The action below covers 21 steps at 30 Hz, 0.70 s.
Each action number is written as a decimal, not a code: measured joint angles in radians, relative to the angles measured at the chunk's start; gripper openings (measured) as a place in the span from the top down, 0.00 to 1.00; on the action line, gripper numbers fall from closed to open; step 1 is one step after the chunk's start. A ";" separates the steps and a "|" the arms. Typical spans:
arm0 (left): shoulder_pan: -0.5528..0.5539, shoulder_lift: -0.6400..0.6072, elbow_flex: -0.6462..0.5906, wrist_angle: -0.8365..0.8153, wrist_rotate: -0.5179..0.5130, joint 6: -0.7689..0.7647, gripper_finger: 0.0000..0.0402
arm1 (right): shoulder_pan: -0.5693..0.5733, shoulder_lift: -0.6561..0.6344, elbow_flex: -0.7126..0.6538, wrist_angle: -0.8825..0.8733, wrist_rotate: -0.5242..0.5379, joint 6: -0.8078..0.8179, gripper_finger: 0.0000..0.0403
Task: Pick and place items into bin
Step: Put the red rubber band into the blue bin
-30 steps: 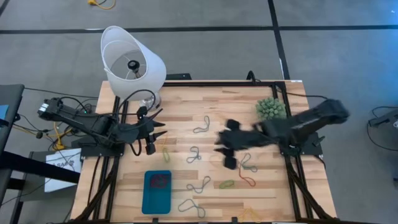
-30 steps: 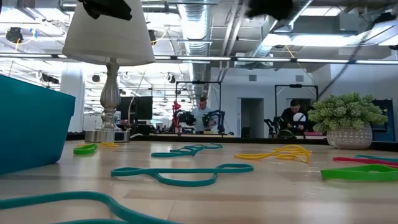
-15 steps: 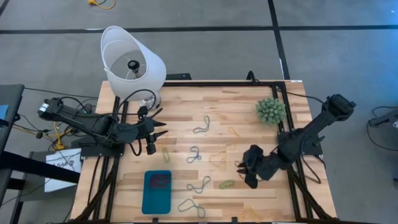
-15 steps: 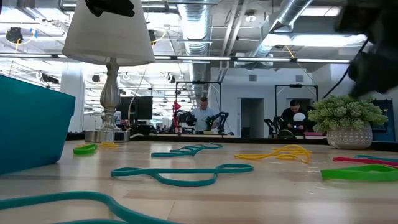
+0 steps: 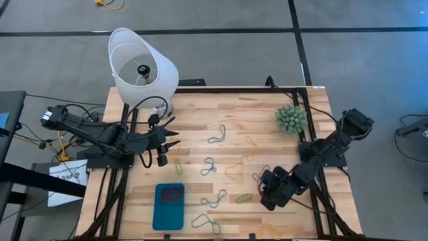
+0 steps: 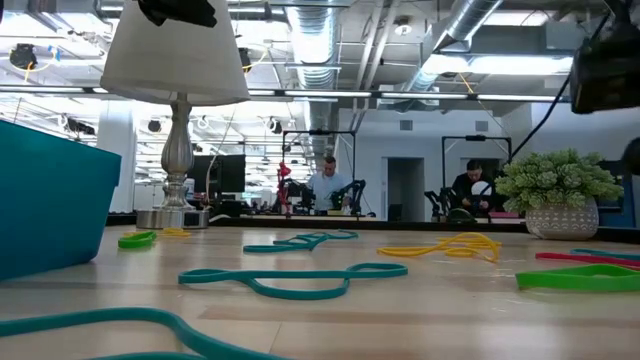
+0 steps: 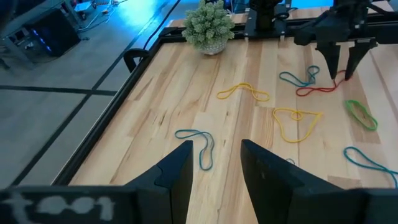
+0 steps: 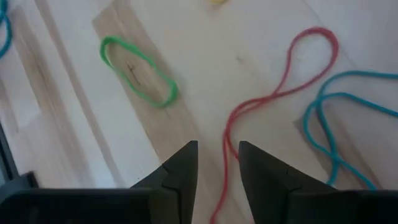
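The right wrist view shows what the high view hides: the right jaws (image 8: 217, 174) are spread, with a red rubber band (image 8: 273, 93) running between them. A green band (image 8: 140, 71) lies just beside it.

The left jaws (image 7: 214, 168) are spread over the counter (image 5: 254, 114).

The teal bin (image 5: 168, 205) holds something red.

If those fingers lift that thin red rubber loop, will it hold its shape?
Probably not. The thin red rubber-band loop lies flat in a wandering curve between the right gripper's open fingers, so it looks floppy and would likely sag. It seems very light, and thin enough to slip out.
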 joint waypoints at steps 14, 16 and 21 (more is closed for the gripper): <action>0.000 0.000 0.000 -0.004 0.001 0.002 0.69 | -0.021 0.174 0.147 -0.175 0.000 -0.011 0.73; 0.000 0.000 0.000 -0.002 0.001 0.002 0.69 | -0.021 0.183 0.159 -0.173 -0.004 -0.011 0.73; 0.000 0.000 0.000 -0.002 0.001 0.002 0.69 | -0.025 0.202 0.171 -0.187 0.002 0.016 0.73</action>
